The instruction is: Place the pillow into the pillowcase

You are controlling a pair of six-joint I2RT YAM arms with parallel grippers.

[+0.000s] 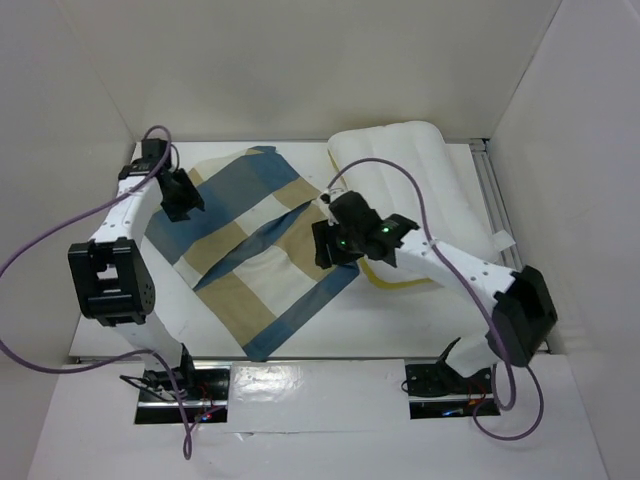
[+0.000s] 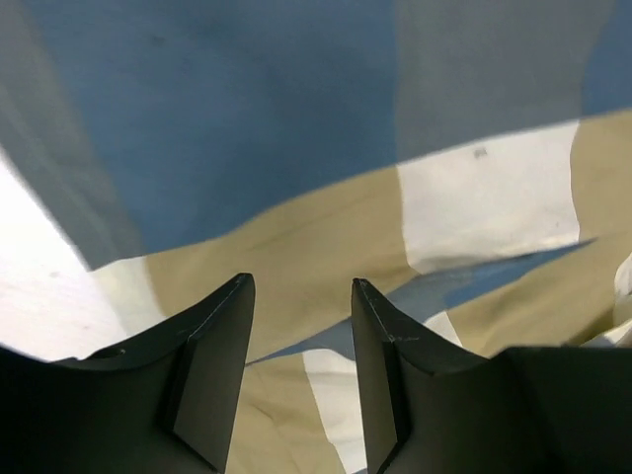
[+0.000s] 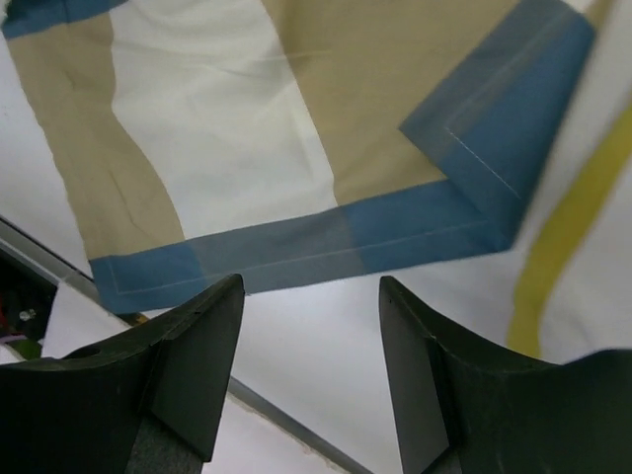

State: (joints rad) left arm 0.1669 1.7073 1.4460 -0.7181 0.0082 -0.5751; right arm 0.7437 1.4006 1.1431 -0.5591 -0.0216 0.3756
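The pillowcase (image 1: 262, 250), in blue, tan and cream blocks, lies spread flat on the white table, turned diagonally. The white pillow (image 1: 405, 170) lies at the back right; its yellow band (image 1: 398, 284) runs along its near end, next to the pillowcase's right edge. My left gripper (image 1: 184, 203) hovers open and empty over the pillowcase's far left part; the left wrist view shows the cloth (image 2: 326, 148) just beyond the gripper (image 2: 301, 288). My right gripper (image 1: 334, 247) hovers open and empty over the pillowcase's right edge. In the right wrist view, the gripper (image 3: 311, 286) is above the blue hem (image 3: 326, 247), with the yellow band (image 3: 568, 222) to the right.
White enclosure walls stand left, back and right. A metal rail (image 1: 495, 195) runs along the table's right side. The table's front edge (image 3: 281, 420) lies well in front of the right gripper. Purple cables (image 1: 40, 250) loop off both arms.
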